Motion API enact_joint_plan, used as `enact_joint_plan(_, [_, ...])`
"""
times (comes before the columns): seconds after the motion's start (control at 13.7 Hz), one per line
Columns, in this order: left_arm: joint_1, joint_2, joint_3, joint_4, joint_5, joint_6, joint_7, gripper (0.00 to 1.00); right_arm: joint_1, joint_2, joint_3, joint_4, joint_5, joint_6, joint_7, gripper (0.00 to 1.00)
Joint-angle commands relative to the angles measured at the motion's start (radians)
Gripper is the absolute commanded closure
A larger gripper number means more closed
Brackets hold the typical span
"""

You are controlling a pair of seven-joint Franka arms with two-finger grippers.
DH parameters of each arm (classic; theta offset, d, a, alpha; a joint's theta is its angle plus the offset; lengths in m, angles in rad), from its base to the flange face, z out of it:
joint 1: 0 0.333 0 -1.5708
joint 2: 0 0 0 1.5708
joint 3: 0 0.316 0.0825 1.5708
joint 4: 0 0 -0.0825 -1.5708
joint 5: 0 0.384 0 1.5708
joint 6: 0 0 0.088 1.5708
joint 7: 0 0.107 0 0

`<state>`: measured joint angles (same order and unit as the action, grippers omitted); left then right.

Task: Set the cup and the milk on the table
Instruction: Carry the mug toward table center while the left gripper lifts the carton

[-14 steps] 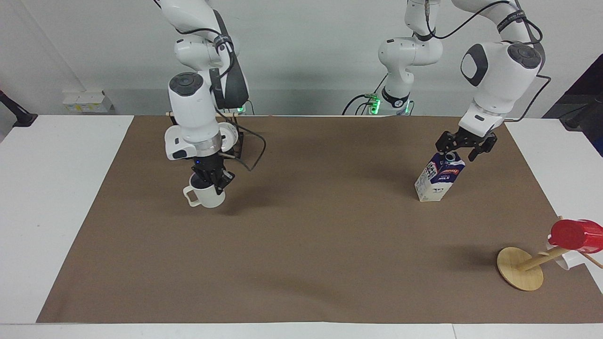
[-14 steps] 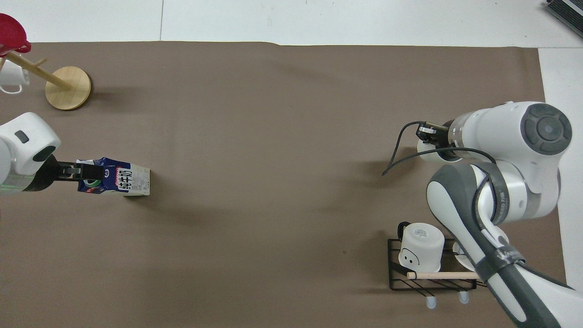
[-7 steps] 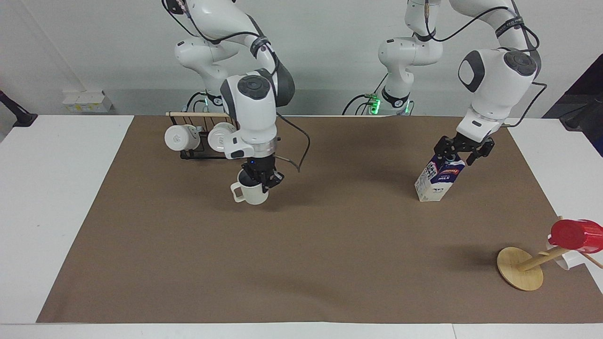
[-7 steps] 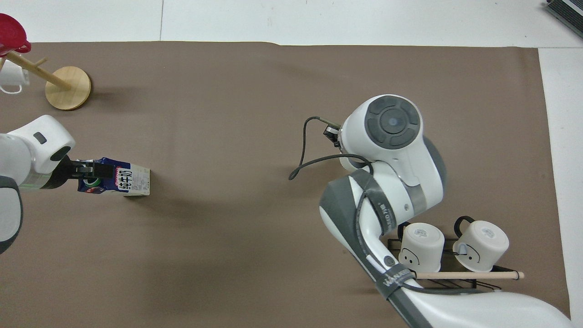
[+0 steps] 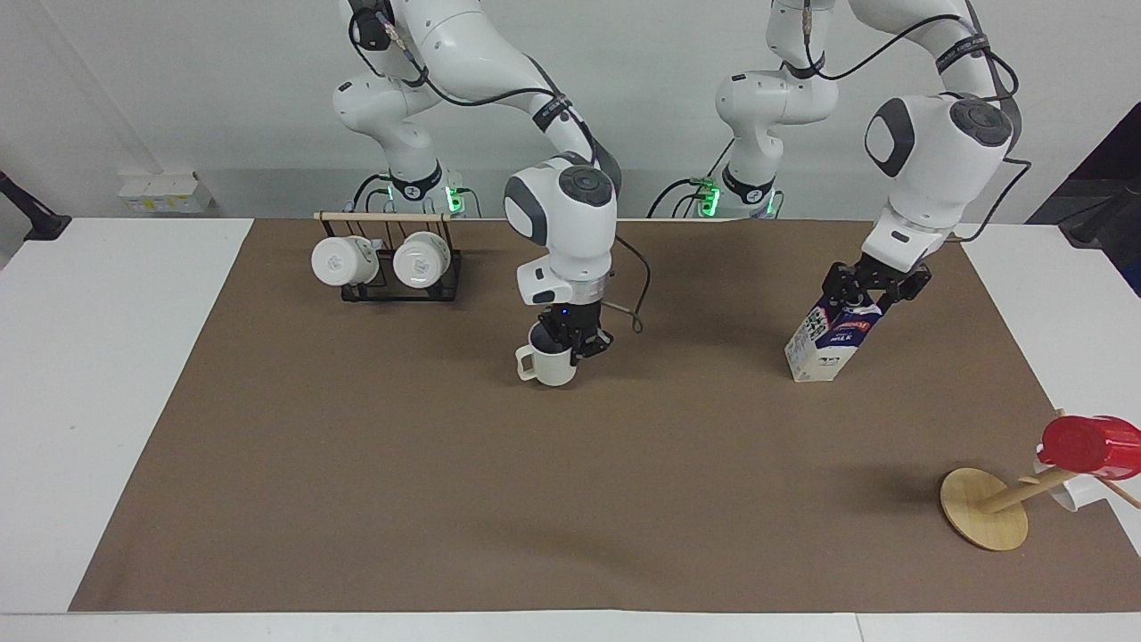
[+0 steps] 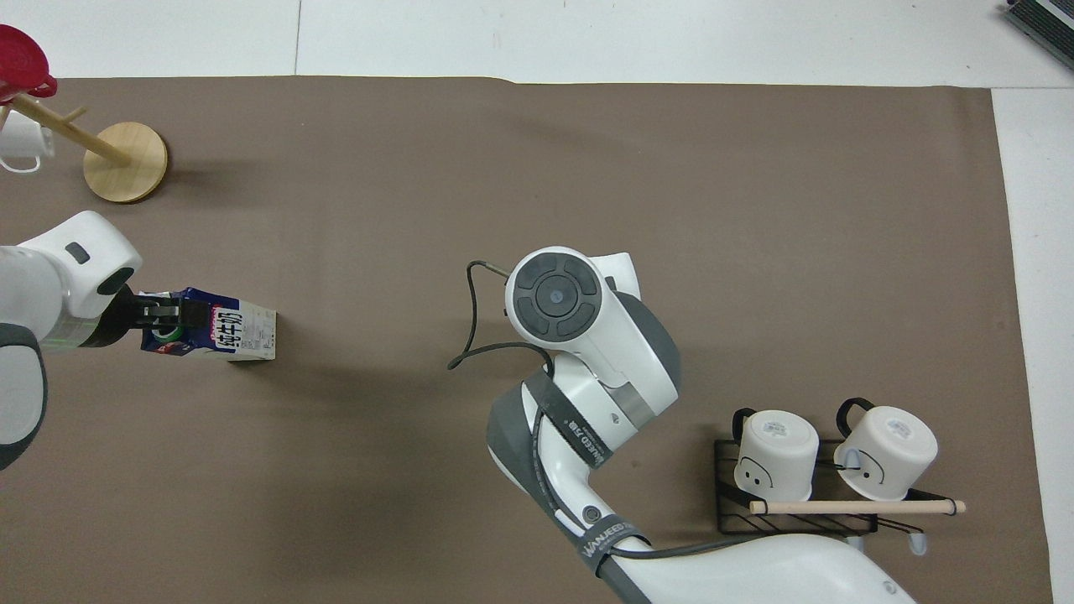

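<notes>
On the brown mat [image 5: 357, 499] that covers most of the white table [image 5: 107, 374], nearest the right arm's end, stands a black wire rack [image 5: 392, 285] with a wooden rod across its top; two white mugs [image 5: 337, 260] lie on their sides in it, their printed bases turned away from the robots. In the overhead view each mug shows a little face.

Toward the middle of the mat is the cup [image 5: 546, 363], a plain off-white mug, upright, with a loop handle that points to the right arm's end and a greyish inside. The right gripper [image 5: 575, 341] comes straight down on it and is clamped on the rim, one finger inside the cup and one outside. The base sits at, or just above, the mat; which of the two cannot be told.

Nearer the left arm's end is the milk [image 5: 831, 337], a small carton with a dark blue top and a white lower part. It stands upright, with its base on the mat. The left gripper [image 5: 875, 287] has its fingers on either side of the top ridge; whether they press on it cannot be told.

At that end, farther from the robots, a wooden mug stand [image 5: 985, 508] with a round base carries a red cup [image 5: 1089, 446] and a white mug [image 6: 21, 144].
</notes>
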<state>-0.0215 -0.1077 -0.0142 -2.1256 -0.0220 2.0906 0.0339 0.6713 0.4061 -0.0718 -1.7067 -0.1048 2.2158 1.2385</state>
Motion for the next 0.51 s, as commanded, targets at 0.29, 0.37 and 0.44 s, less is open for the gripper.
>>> enact_joint_plan(0.29, [-0.017,-0.010,0.008,-0.017,0.019,0.008,-0.025,0.48,0.047,0.045,0.000,0.019,-0.032,0.047,0.078,1.00])
enact_joint_plan(0.37, [-0.015,-0.010,0.008,-0.017,0.019,0.006,-0.025,0.48,0.047,0.045,0.000,0.016,-0.033,0.059,0.078,1.00])
enact_joint_plan(0.44, [-0.015,-0.010,0.008,-0.016,0.017,0.005,-0.025,0.49,0.045,0.045,0.000,0.013,-0.032,0.064,0.078,1.00])
